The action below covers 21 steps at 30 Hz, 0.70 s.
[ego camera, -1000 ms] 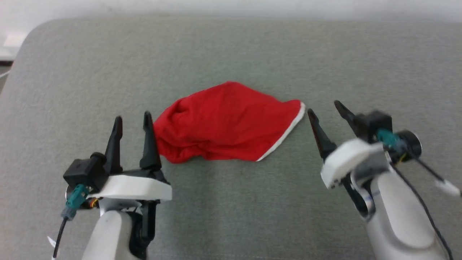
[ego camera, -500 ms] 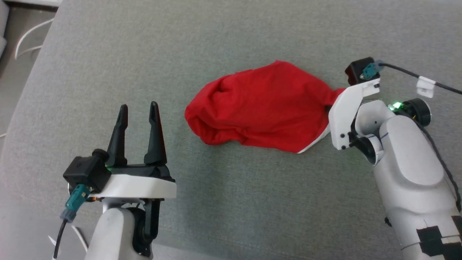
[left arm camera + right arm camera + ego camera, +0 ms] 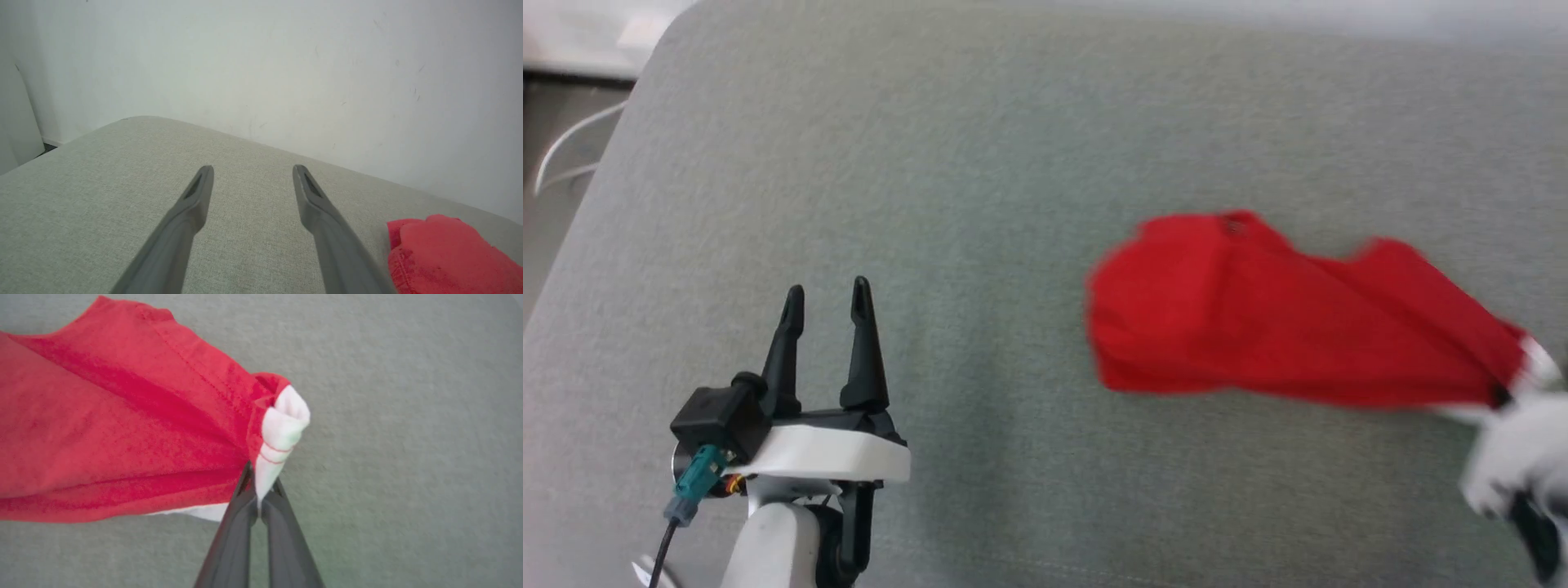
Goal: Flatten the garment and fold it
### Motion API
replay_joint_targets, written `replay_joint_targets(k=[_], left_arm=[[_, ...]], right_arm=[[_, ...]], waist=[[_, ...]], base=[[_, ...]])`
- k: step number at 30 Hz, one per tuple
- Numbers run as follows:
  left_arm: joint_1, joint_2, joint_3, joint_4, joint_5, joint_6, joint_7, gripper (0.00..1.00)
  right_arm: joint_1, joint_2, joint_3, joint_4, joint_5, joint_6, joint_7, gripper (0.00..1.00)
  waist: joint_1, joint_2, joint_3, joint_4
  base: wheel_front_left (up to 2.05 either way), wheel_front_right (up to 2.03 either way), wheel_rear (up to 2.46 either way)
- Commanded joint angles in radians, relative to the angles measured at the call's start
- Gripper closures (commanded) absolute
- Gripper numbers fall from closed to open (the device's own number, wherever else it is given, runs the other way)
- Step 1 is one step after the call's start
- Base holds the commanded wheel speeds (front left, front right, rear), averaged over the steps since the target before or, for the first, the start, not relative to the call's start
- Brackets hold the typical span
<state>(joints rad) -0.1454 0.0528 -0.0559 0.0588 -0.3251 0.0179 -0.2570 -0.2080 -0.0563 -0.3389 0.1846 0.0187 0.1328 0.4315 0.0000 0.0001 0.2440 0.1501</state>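
Two grippers, one working. Right gripper (image 3: 258, 486) is pinched tight on the garment (image 3: 1282, 327) at its white-striped corner, and fabric bunches above the tips. Left gripper (image 3: 827, 292) is spread wide, holds nothing, and sits well left of the cloth.

Garment lies right of centre on the grey pad (image 3: 1013, 147). It is crumpled, with the right end taut toward the right gripper and the left end slumped on the pad.

Step in hand, as I read it: stretching the cloth flat. To do it well, pull low and steady along the pad, not upward, so the layers slide apart. The fabric is thin and the hold is on a small corner, so it could slip. Left should take the slumped end for tension.
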Motion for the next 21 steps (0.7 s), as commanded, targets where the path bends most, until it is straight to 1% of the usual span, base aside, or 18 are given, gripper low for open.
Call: replay_joint_targets(k=[1,3,4,5,6,9,13,15,16,18,21], left_arm=[[0.010,-0.002,0.007,0.004,0.010,-0.009,-0.005,0.00],[0.014,-0.003,0.008,0.007,0.014,-0.015,-0.005,0.00],[0.015,-0.003,0.007,0.010,0.016,-0.019,-0.005,0.00],[0.016,-0.003,0.006,0.014,0.019,-0.023,-0.005,0.00],[0.015,-0.003,0.005,0.018,0.022,-0.028,-0.005,0.00],[0.015,-0.003,-0.002,0.032,0.029,-0.042,-0.005,0.00],[0.008,-0.003,-0.038,0.061,0.032,-0.068,-0.005,0.00],[-0.008,-0.003,-0.084,0.090,0.037,-0.085,-0.005,0.00],[-0.020,-0.003,-0.114,0.111,0.042,-0.093,-0.005,0.00],[-0.054,-0.003,-0.182,0.164,0.042,-0.109,-0.001,0.00],[-0.125,-0.003,-0.284,0.231,0.031,-0.122,0.044,0.00]], right_arm=[[0.063,0.003,-0.050,-0.050,-0.003,-0.002,0.024,1.00],[0.126,0.005,-0.095,-0.079,0.022,-0.002,0.044,1.00],[0.149,0.005,-0.100,-0.081,0.045,-0.002,0.046,0.93],[0.165,0.005,-0.100,-0.080,0.074,-0.002,0.037,0.41],[0.177,0.006,-0.096,-0.079,0.098,-0.002,0.021,0.00],[0.195,0.006,-0.053,-0.098,0.123,-0.002,-0.078,0.00],[0.199,0.006,0.050,-0.163,0.095,-0.002,-0.303,0.00],[0.204,0.006,0.106,-0.190,0.078,-0.002,-0.396,0.00],[0.209,0.006,0.133,-0.198,0.071,-0.002,-0.426,0.00],[0.214,0.006,0.178,-0.209,0.060,-0.002,-0.473,0.00],[0.209,0.006,0.224,-0.208,0.056,-0.002,-0.510,0.00]], waist=[[0.0000,-0.0001,-0.063,-0.067],[0.0000,-0.0001,-0.069,-0.081],[0.0000,-0.0001,-0.071,-0.087],[0.0000,-0.0001,-0.073,-0.092],[0.0000,-0.0001,-0.076,-0.096],[0.0000,-0.0001,-0.082,-0.106],[0.0000,-0.0001,-0.087,-0.115],[0.0000,-0.0001,-0.088,-0.120],[0.0000,-0.0001,-0.089,-0.123],[0.0000,-0.0001,-0.086,-0.132],[0.0000,-0.0001,-0.076,-0.150]], base=[[0.00,0.00,0.00],[0.00,0.00,0.00],[0.00,0.00,0.00],[0.00,0.00,0.00],[0.00,0.00,0.00],[0.00,0.00,0.00],[0.00,0.00,0.00],[0.00,0.00,0.00],[0.00,0.00,0.00],[0.00,0.00,0.00],[0.00,0.00,0.00]])
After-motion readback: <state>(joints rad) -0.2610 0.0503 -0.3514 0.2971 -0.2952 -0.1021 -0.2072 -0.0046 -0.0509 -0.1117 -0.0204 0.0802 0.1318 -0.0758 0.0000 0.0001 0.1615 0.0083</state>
